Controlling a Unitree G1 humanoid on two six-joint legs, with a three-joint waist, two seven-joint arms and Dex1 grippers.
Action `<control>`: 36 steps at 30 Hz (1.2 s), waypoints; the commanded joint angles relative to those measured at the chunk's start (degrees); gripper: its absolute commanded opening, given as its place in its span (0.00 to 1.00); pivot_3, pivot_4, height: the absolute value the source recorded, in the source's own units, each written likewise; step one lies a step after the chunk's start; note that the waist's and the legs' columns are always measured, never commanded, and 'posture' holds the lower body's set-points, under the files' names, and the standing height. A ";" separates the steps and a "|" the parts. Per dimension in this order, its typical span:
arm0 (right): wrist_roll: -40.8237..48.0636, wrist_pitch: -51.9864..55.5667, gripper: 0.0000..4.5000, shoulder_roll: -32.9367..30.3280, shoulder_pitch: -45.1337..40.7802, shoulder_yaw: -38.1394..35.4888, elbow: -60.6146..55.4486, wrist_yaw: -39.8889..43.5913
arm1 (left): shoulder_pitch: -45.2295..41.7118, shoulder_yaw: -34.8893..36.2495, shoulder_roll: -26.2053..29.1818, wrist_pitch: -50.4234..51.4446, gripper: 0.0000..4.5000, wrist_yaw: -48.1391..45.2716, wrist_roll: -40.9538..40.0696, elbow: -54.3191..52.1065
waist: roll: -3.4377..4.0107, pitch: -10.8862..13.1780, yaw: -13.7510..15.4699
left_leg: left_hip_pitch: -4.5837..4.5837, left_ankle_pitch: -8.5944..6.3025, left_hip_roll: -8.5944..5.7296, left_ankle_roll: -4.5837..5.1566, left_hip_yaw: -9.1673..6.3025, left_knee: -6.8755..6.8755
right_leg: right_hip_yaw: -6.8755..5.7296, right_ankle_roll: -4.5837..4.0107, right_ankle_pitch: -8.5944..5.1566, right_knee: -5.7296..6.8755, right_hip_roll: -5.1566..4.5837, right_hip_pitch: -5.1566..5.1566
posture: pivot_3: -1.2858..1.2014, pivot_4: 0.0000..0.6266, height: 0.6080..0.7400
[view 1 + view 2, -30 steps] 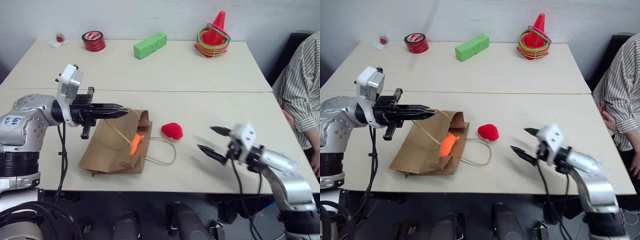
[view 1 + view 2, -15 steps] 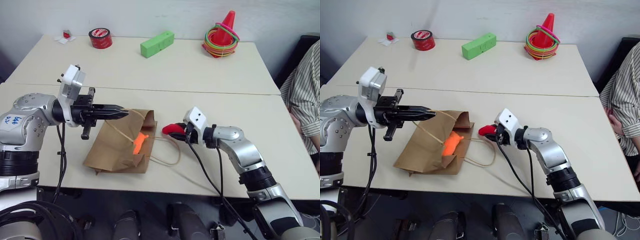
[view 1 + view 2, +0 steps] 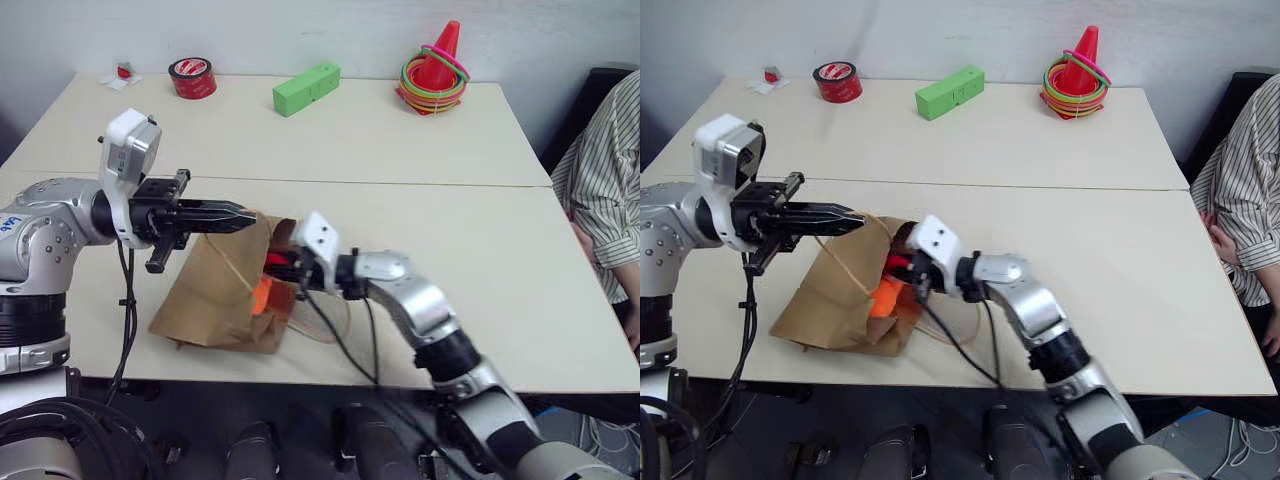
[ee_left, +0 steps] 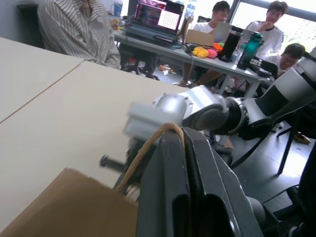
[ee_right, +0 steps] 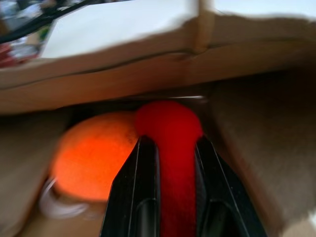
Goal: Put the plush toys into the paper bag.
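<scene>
The step in hand is the delivery of the second toy. The right tool (image 5: 168,163) is closed on the red plush toy (image 5: 170,128) and is at the mouth of the paper bag (image 3: 215,295), with the toy between its two black fingers. The orange plush toy (image 5: 94,153) lies already inside the bag, just beside the red one and next to the right tool's tip. The left tool (image 3: 215,215) is closed on one twisted-cord handle (image 4: 148,148) of the bag and holds that side of the mouth lifted, so the opening stands in front of the right tool.

In my judgement the task is nearly finished. The next move calls for the right tool to go a little deeper past the paper rim, then to open and let the red toy fall beside the orange one. After this it must come out straight, without catching the second handle (image 3: 330,320), which lies loose on the table (image 3: 500,260) below the right arm.

Both toys are soft, rounded blobs with a fuzzy surface (the red one looks squeezed narrow between the fingers). The bag is plain brown kraft paper, creased and half flattened, and thin enough to bend if it is pushed.
</scene>
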 commanded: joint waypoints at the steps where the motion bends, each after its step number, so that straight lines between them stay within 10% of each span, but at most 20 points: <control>1: -2.61 -5.52 0.07 4.05 -2.83 -0.44 6.14 -4.45 | -0.58 0.53 0.48 0.92 0.00 -0.44 -1.79 -2.29 | 0.00 0.00 -0.09 | -0.01 -0.01 -0.01 0.01 0.00 0.00 | 0.00 0.00 0.00 -0.02 -0.02 0.00 | 0.52 0.24 1.00; 9: -3.43 -13.12 0.07 11.09 -4.72 -0.85 19.05 -4.46 | 0.26 1.14 -1.01 -0.31 0.00 1.12 -1.33 -2.53 | -0.01 -0.01 -0.37 | -0.01 -0.01 0.00 0.02 0.00 -0.03 | -0.01 0.00 0.00 -0.03 -0.02 -0.01 | 0.52 0.24 1.00; 21: 6.01 2.55 1.00 -3.08 -2.40 -3.01 3.46 15.78 | 4.64 3.30 -0.07 -1.97 0.00 3.25 -1.23 -3.73 | -0.01 -0.01 -0.09 | -0.02 -0.02 -0.01 0.03 -0.04 -0.03 | -0.04 0.00 0.00 -0.04 -0.06 0.01 | 0.52 0.24 1.00; 28: 9.88 12.12 1.00 -14.69 -3.06 -3.50 1.41 24.59 | 5.16 3.07 0.24 -2.27 0.00 3.19 -1.33 -4.74 | -0.02 -0.01 -0.21 | 0.00 -0.04 -0.01 0.06 -0.03 -0.03 | -0.04 0.00 0.00 -0.05 -0.04 0.02 | 0.52 0.24 1.00; 36: 2.02 9.69 1.00 -12.45 -8.79 0.13 17.25 21.92 | 5.41 2.95 0.38 -1.99 0.00 3.25 -1.52 -6.08 | -0.01 -0.01 -0.57 | 0.05 -0.02 0.01 0.04 0.03 -0.03 | 0.02 0.00 0.00 -0.04 0.02 0.01 | 0.52 0.24 1.00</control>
